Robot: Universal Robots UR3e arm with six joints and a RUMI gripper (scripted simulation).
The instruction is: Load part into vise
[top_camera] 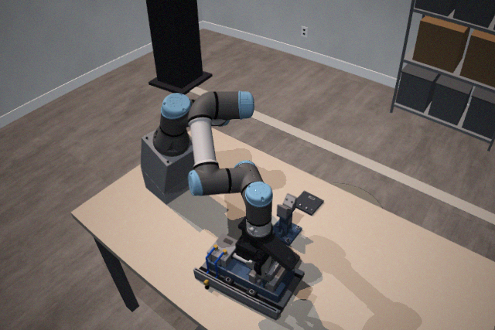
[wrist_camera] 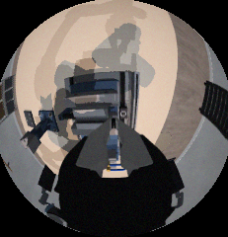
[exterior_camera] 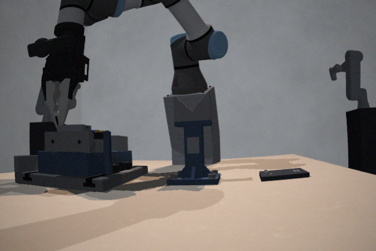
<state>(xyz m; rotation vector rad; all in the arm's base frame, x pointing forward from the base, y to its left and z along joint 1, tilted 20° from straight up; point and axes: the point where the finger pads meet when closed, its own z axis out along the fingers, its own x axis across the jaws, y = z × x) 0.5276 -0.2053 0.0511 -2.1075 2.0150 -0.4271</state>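
The part appears to lie in the vise, between the jaws, though its slot and seating stay hidden. The end effector hangs just above it, fingers together, holding nothing. The infeed plate on the counter looks bare. Loading seems done; likely only nudging against fixed jaw and work stop remains.
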